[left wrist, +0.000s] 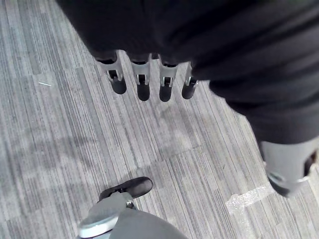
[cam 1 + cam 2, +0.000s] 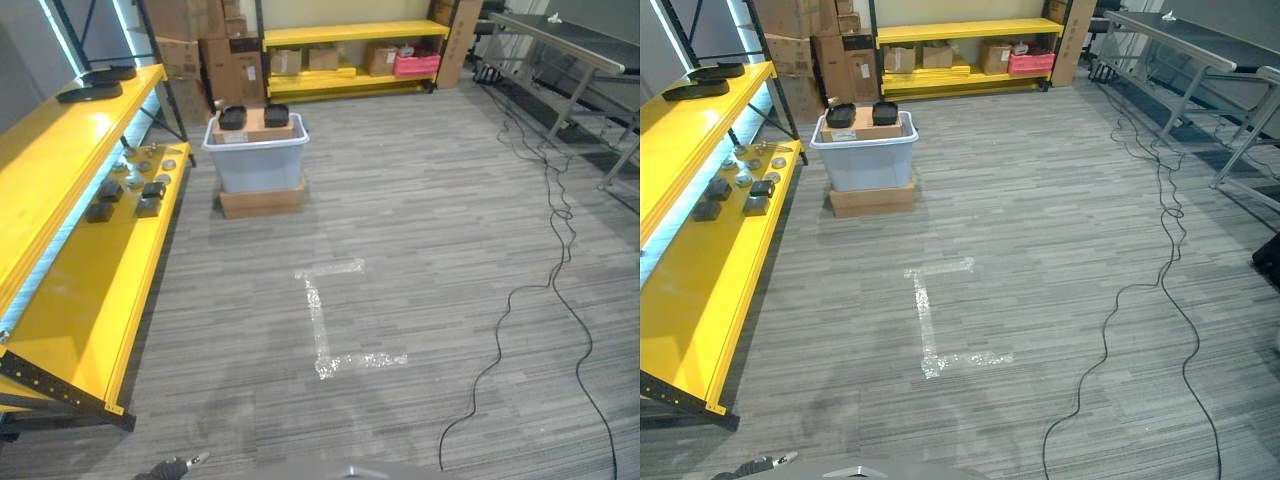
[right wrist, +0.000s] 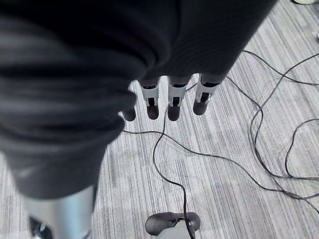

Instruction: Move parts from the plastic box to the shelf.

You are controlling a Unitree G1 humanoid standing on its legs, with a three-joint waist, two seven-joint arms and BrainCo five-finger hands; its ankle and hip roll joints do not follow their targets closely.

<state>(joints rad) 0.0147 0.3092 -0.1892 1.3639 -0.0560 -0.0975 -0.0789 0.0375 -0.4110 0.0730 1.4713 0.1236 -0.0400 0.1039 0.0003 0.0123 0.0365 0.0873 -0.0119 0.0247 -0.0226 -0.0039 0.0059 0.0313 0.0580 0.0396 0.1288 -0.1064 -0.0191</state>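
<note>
I found both robot hands empty — left robot hand (image 1: 144, 82) and right robot hand (image 3: 172, 102) hung over the floor, fingers relaxed. The plastic box (image 2: 257, 155) sat well ahead beside the yellow shelf (image 2: 90, 270), parts (image 2: 254, 116) on top — within easy transfer.

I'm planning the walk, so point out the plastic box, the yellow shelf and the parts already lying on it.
plastic box (image 2: 258, 165): left eye view, front wall.
yellow shelf (image 2: 85, 300): left eye view, bare lower board.
parts on the shelf (image 2: 150, 206): left eye view, top of one dark block.
</note>
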